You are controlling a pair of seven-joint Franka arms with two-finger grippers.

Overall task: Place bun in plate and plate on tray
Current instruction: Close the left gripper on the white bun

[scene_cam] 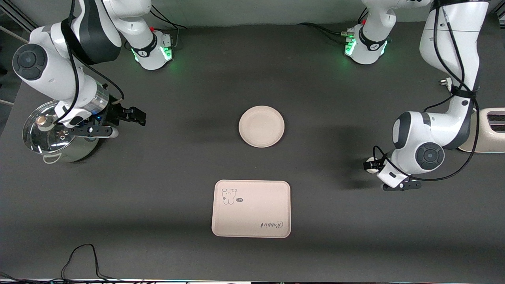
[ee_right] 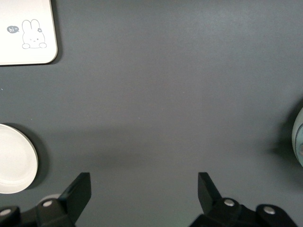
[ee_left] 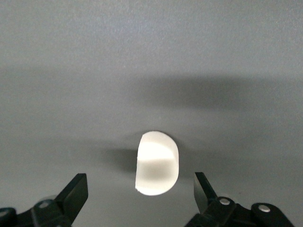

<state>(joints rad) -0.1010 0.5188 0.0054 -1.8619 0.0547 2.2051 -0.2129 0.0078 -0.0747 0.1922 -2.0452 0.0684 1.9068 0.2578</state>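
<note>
The white bun [ee_left: 157,163] lies on the dark table toward the left arm's end. In the front view it [scene_cam: 370,162] is partly hidden by the left wrist. My left gripper [ee_left: 140,183] is low over it [scene_cam: 375,169] and open. One finger stands on each side of the bun's end, and neither touches it. The round plate [scene_cam: 261,126] sits empty mid-table. The tray [scene_cam: 251,209] with the "Rabbit" script lies nearer the front camera than the plate. My right gripper [scene_cam: 136,116] waits open and empty beside a pot [ee_right: 143,182].
A steel pot with a glass lid [scene_cam: 59,132] stands at the right arm's end, under the right wrist. A cream toaster [scene_cam: 487,130] stands at the left arm's end. A black cable [scene_cam: 83,256] lies near the front edge. The right wrist view shows the tray corner [ee_right: 23,33] and the plate rim [ee_right: 14,165].
</note>
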